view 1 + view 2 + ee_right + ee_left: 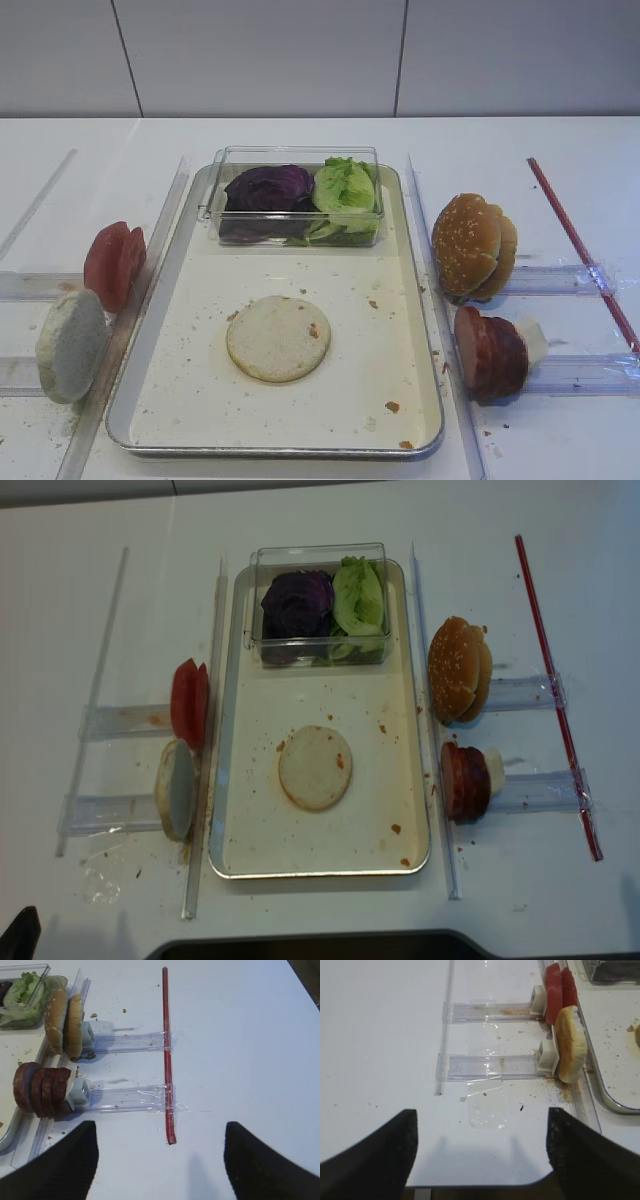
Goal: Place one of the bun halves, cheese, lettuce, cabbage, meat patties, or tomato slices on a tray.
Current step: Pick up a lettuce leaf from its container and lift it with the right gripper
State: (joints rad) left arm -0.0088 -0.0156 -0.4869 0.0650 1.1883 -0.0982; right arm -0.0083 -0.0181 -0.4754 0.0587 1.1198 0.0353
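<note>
A pale, flat-faced bun half (278, 338) is lying face up at the centre of the silver tray (180, 425), round with no long axis. At the tray's top edge, a clear box (297, 233) is holding purple cabbage (268, 187) and crinkly lettuce (345, 188), its length running across the frame, left to right. The right gripper (159, 1160) is hanging released, fingers wide apart; the left gripper (482, 1152) is likewise spread, grasping nothing.

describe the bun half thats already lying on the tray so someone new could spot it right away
Find the silver tray in the middle of the table. On its crumb-speckled floor, nearer than the clear box, lies the bun half. It is the only bun piece lying flat, pale face up; the others stand on edge outside the tray.
</note>
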